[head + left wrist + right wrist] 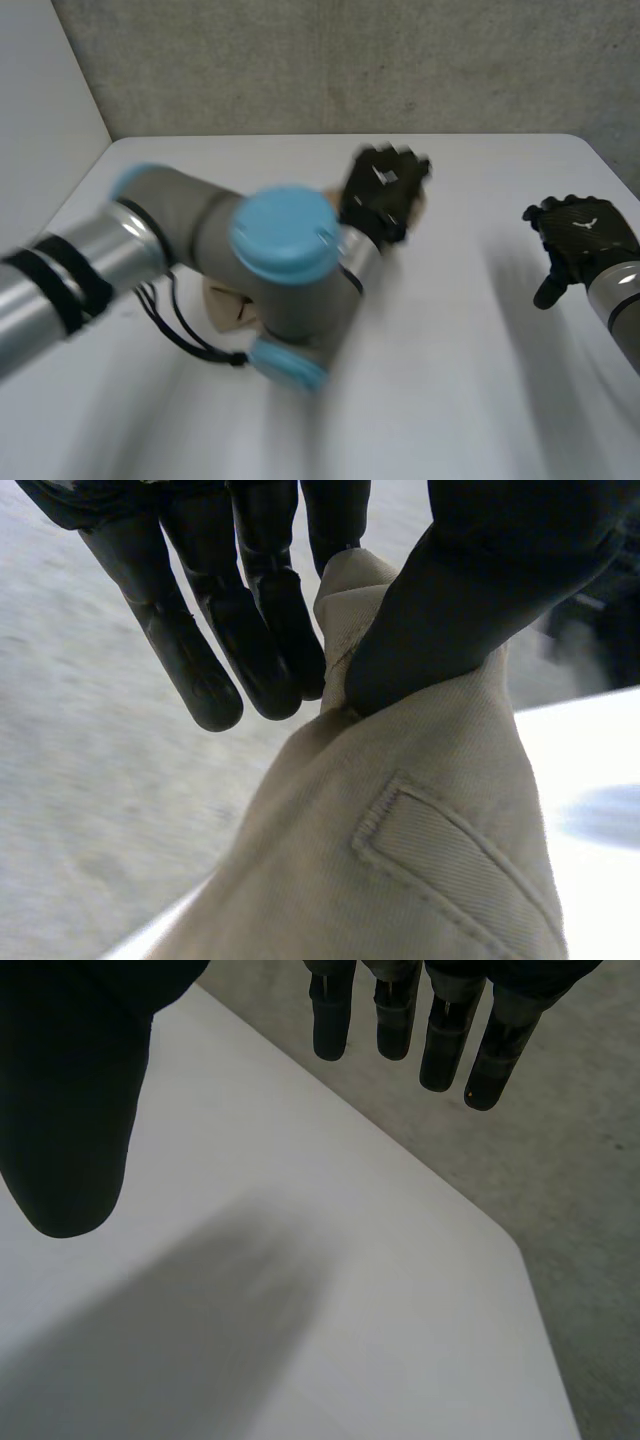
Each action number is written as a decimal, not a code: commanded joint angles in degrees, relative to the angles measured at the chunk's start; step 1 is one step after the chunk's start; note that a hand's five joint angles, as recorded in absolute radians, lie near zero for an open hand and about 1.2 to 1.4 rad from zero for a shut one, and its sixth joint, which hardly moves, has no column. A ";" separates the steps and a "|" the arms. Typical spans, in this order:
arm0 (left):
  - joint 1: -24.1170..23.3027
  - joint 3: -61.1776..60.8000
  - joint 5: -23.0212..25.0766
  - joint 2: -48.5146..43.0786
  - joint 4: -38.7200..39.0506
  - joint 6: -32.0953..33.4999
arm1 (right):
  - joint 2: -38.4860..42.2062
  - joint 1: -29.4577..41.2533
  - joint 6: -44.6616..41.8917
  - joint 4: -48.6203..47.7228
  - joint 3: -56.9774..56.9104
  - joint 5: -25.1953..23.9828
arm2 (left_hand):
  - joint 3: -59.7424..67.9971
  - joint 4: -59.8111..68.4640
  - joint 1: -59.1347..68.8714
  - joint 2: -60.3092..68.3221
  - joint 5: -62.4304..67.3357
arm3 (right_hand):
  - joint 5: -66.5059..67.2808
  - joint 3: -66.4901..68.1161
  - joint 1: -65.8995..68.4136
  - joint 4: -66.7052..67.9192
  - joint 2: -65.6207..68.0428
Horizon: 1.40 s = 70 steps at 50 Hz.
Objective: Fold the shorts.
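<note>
1. From where I stand, the left arm point(200, 230) reaches across the middle of the table point(450, 380). The left hand point(385, 190) is out toward the far edge, about halfway along it.
2. That hand is pinching the shorts point(400, 830). In the left wrist view a fold of the beige cloth is clamped between the thumb point(480, 600) and the fingers point(270, 630), with a stitched strip showing just below the grip. The cloth there looks lifted off the table and hangs from the hand.
3. The rest of the shorts lies under the arm. A bit of beige shows on the table below the elbow, toward the left side, and another bit beside the hand. How the garment is laid out I cannot tell.
4. The right hand point(580, 235) is well apart from the cloth, above the table's right edge near the far right corner. Its fingers are straight and a little spread, the thumb is off to one side, and there is nothing in it.
5. My reading is that the shorts are still being spread out, not yet folded. One part is being carried in a pinch, and I see no flat, squared-off bundle anywhere.
6. What is left, I would say, is to lay the shorts down, spread them out flat, and then fold them. The idle right hand may be needed for that.
</note>
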 commanded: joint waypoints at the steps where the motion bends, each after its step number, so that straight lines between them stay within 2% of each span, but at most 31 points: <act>1: -7.28 -0.27 -0.65 -7.39 -2.53 1.59 | -0.10 -1.54 -0.26 0.02 -0.01 -0.36 | -27.52 -27.73 -24.51 -27.82 -24.90 | -4.12 -2.16 -1.73 -3.50 -2.76; 3: -7.80 -0.19 -0.92 -7.13 -5.15 3.43 | -0.10 -1.54 -0.35 0.11 -0.01 -0.45 | -42.97 -43.19 -39.96 -43.28 -40.36 | -4.12 -2.16 -1.73 -3.50 -2.76; 6: -8.07 -0.19 -1.01 -4.68 -7.88 5.10 | -0.10 -1.46 -0.43 0.28 -0.02 -1.50 | -52.28 -52.49 -49.27 -52.58 -49.66 | -4.12 -2.16 -1.73 -3.50 -2.76; 12: -6.93 -2.38 -1.01 3.84 -10.70 5.81 | -0.28 -1.46 0.70 1.60 -0.54 -7.91 | -55.51 -55.73 -52.50 -55.82 -52.89 | -4.12 -2.16 -1.73 -3.50 -2.76; 14: -4.39 -5.19 -1.36 8.94 -11.50 5.81 | -0.80 -1.28 1.41 3.35 -0.80 -10.28 | -55.68 -55.89 -52.67 -55.99 -53.06 | -4.12 -2.16 -1.73 -3.50 -2.76; 18: 2.37 -12.73 -1.19 17.72 -11.50 5.55 | -1.86 -0.84 4.66 13.01 -3.17 -16.52 | -54.51 -54.72 -51.50 -54.81 -51.89 | -4.12 -2.16 -1.73 -3.50 -2.76; 22: 8.18 -16.53 -1.01 20.91 -11.59 5.72 | -1.51 -0.49 9.65 19.87 -5.54 -21.87 | -52.32 -52.54 -49.31 -52.63 -49.71 | -4.12 -2.16 -1.73 -3.50 -2.76; 23: 10.80 -17.58 -1.01 21.00 -11.85 5.72 | -1.33 -0.40 10.37 20.41 -5.73 -22.50 | -50.98 -51.20 -47.98 -51.29 -48.37 | -4.12 -2.16 -1.73 -3.50 -2.76; 26: 14.51 -18.55 -0.66 21.00 -12.38 5.72 | 1.29 0.47 12.65 20.33 -6.25 -23.21 | -47.28 -47.50 -44.27 -47.59 -44.66 | -4.12 -2.16 -1.73 -3.50 -2.76; 28: 17.23 -18.64 0.92 20.65 -13.43 6.07 | 3.32 0.91 13.89 19.28 -6.60 -22.77 | -45.93 -46.14 -42.92 -46.24 -43.31 | -4.12 -2.16 -1.73 -3.50 -2.76; 31: 20.75 -16.98 7.84 18.11 -15.27 6.42 | 5.17 2.14 14.42 17.08 -6.34 -21.54 | -44.58 -44.79 -41.57 -44.89 -41.96 | 0.15 2.12 2.54 0.78 1.51; 34: 21.98 -13.74 13.73 14.16 -17.03 6.78 | 6.22 4.95 14.33 15.58 -5.73 -19.88 | -44.58 -44.79 -41.57 -44.89 -41.96 | 2.85 4.82 5.24 3.48 4.21; 37: 22.25 -10.31 15.78 11.34 -19.40 7.48 | 7.63 6.19 14.07 14.09 -5.11 -17.42 | -43.57 -43.79 -40.57 -43.88 -40.96 | 3.02 4.99 5.42 3.65 4.39; 43: 26.02 -0.28 16.04 3.43 -28.80 10.55 | 9.30 7.07 13.72 11.19 -4.06 -15.48 | -42.56 -42.78 -39.55 -42.87 -39.94 | 4.03 5.99 6.42 4.66 5.39; 46: 27.70 3.14 16.39 0.45 -33.98 12.57 | 10.27 8.38 13.45 10.57 -3.79 -15.39 | -41.06 -41.27 -38.05 -41.36 -38.44 | 11.07 13.04 13.47 11.70 12.44; 51: 28.40 5.26 16.66 -2.38 -36.46 14.86 | 12.02 9.27 13.28 10.04 -3.88 -15.39 | -40.37 -40.59 -37.37 -40.68 -37.76 | 15.80 17.77 18.19 16.43 17.16; 55: 28.32 5.26 17.80 -3.08 -36.55 15.30 | 12.82 9.44 12.40 9.16 -3.79 -15.04 | -39.20 -39.42 -36.19 -39.51 -36.58 | 29.57 31.54 31.96 30.20 30.93; 57: 28.32 5.26 19.20 -3.17 -36.55 15.30 | 12.99 9.97 11.78 9.07 -3.79 -15.04 | -37.19 -37.40 -34.18 -37.50 -34.57 | 44.17 46.13 46.56 44.80 45.53; 60: 28.23 5.26 21.84 -3.00 -36.72 15.30 | 12.82 10.50 11.00 8.90 -3.79 -15.04 | -21.09 -21.30 -18.08 -21.39 -18.47 | 65.82 67.79 68.21 66.45 67.18; 61: 28.14 5.35 22.28 -2.91 -36.64 15.30 | 12.64 10.50 10.64 8.81 -3.88 -15.04 | -7.04 -7.26 -4.03 -7.35 -4.42 | 65.87 67.84 68.27 66.50 67.24; 63: 28.14 5.70 22.11 -2.73 -36.46 15.22 | 12.29 10.67 9.33 8.55 -4.49 -14.86 | 8.50 8.29 11.51 8.20 11.12 | 65.88 67.84 68.27 66.50 67.24; 64: 28.14 6.22 21.41 -2.56 -36.20 15.04 | 12.12 10.76 8.71 8.46 -4.76 -14.69 | 11.72 11.50 14.73 11.41 14.33 | 65.88 67.84 68.27 66.50 67.24; 68: 27.61 9.91 17.28 -2.38 -32.87 14.86 | 10.89 11.37 3.62 8.19 -8.44 -12.58 | 11.75 11.53 14.76 11.44 14.37 | 65.88 67.84 68.27 66.50 67.24; 70: 27.52 11.93 14.56 -2.21 -30.23 14.95 | 10.88 13.04 -0.07 7.93 -13.09 -9.86 | 11.75 11.53 14.76 11.44 14.37 | 65.88 67.84 68.27 66.50 67.24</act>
